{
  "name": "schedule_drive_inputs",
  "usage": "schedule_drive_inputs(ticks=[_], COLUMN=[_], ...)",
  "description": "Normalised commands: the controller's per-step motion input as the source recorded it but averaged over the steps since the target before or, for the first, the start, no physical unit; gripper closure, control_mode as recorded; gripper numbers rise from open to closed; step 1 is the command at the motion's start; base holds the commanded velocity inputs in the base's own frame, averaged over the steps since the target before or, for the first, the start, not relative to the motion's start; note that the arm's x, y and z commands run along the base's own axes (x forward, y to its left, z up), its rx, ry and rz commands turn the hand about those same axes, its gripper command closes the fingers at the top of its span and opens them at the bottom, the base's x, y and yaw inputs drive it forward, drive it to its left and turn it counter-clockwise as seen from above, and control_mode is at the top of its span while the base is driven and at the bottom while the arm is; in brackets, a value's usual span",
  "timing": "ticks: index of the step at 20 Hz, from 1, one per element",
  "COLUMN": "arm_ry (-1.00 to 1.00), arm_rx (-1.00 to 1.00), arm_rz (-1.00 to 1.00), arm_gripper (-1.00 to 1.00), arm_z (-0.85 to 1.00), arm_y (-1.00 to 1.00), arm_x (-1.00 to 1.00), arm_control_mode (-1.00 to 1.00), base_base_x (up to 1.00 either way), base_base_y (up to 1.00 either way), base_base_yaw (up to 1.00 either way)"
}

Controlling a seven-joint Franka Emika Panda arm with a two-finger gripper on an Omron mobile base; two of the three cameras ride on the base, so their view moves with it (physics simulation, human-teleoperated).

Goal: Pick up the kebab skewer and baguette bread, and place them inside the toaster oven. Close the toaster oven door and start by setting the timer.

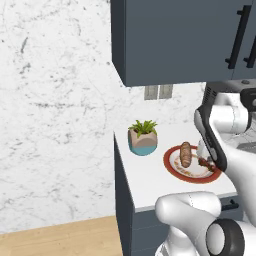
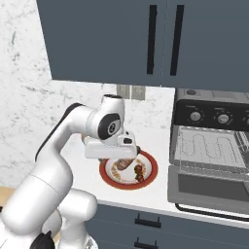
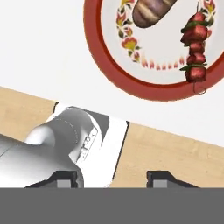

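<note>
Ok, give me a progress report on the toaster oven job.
Done: only the toaster oven door hangs open, rack bare. In hand: the claw hovers above the plate, its fingers apart and holding nothing. Left: the kebab skewer and baguette bread both lie on the plate and must go into the toaster oven; then shut the door and set the timer.

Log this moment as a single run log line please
phase: approaching plate | gripper: open, empty, above plate | kebab skewer, baguette bread: on plate | toaster oven door: open
</note>
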Motion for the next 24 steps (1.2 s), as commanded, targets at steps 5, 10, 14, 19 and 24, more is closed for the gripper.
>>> schedule_drive_inputs(ticks=[5, 10, 14, 19, 24], arm_ry=[0.04, 0.00, 0.02, 0.07, 0.07], arm_rx=[-0.09, 0.00, 0.02, 0.07, 0.00], arm_rz=[0.21, 0.22, 0.19, 0.07, 0.01], arm_gripper=[-1.00, -1.00, -1.00, -1.00, -1.00], arm_z=[-0.48, 0.00, -0.13, -0.40, -0.21], arm_y=[-0.26, -0.43, -0.27, 0.04, -0.14], arm_x=[0.00, 0.14, 0.56, 0.70, 0.17], arm_control_mode=[-1.00, -1.00, -1.00, -1.00, -1.00], base_base_x=[0.00, 0.00, 0.00, 0.00, 0.00], base_base_y=[0.00, 0.00, 0.00, 0.00, 0.00], base_base_yaw=[0.00, 0.00, 0.00, 0.00, 0.00])
